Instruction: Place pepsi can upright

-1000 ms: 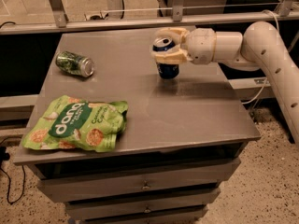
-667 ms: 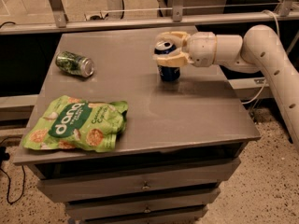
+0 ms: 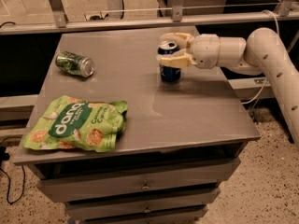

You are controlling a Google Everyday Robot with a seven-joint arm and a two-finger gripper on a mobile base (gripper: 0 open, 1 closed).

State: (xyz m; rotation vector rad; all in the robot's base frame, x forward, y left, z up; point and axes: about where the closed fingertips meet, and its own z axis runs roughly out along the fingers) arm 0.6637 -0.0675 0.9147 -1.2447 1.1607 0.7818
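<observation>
The pepsi can (image 3: 169, 69) is dark blue with a silver top. It stands upright on the grey table (image 3: 187, 111), at the back right. My gripper (image 3: 174, 49) reaches in from the right on the white arm (image 3: 261, 50). Its tan fingers (image 3: 174, 61) are open around the can's upper part, one in front and one behind. The can's base rests on the tabletop.
A green patterned can (image 3: 74, 63) lies on its side at the back left. A green Dang snack bag (image 3: 77, 125) lies flat at the front left. A metal rail (image 3: 140, 20) runs behind the table. Drawers are below the tabletop.
The gripper and the can have dropped very slightly and the can now rests on the table. Nothing else has moved.
</observation>
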